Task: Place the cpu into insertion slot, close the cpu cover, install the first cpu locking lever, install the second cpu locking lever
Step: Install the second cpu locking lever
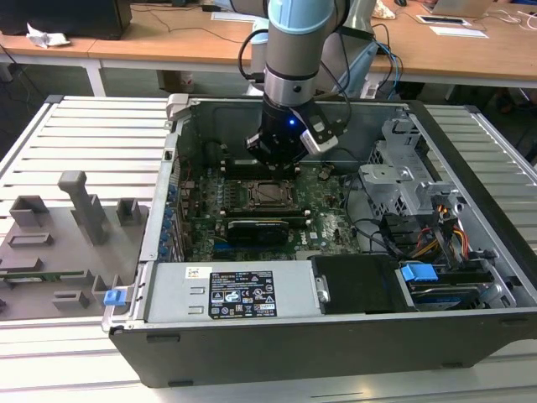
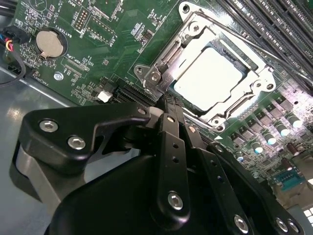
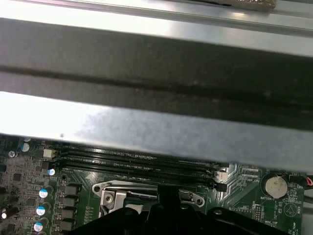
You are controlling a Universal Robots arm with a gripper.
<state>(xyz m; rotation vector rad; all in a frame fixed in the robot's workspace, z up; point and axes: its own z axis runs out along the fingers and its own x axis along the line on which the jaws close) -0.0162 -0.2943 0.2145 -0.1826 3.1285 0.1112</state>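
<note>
**Open PC case on slatted desk, claw over the CPU socket**

- Fixture tray (image 1: 59, 243): grey, with moulded blocks and slots, lying on the slatted desk (image 1: 101, 126) toward the exterior view's left edge, just beside the case.
- Case (image 1: 294, 336): dark tower on its side, lid off, taking up the middle of the desk. Power supply (image 1: 235, 294) with a label runs along the near wall; a blue clip (image 1: 115, 295) sits at its near left corner.
- Board (image 1: 327, 210): green, on the case floor. A black card (image 1: 256, 228) stands in it, between the socket and the power supply.
- Cpu (image 2: 208, 78): silvery face, seated flat in the socket, near the middle of the board. In the exterior view it lies directly beneath the claw.
- Cover (image 2: 254, 81): silver frame lowered flat around the cpu, chip showing through its window. A thin lever wire (image 2: 234, 36) runs along the socket's edge beside the memory slots (image 2: 274, 24).
- Claw (image 2: 166, 100): black fingers brought together to a narrow tip with nothing between them, the tip just at the socket's edge near a corner screw. In the exterior view the claw (image 1: 273, 164) hangs low over the socket from the arm (image 1: 294, 42).
- Coin cell (image 2: 50, 43): on the board, apart from the socket.
- Drive cage (image 1: 411, 180): silver, at the case's right end, with cables (image 1: 445, 235) and a blue tab (image 1: 418, 273) in front.
</note>
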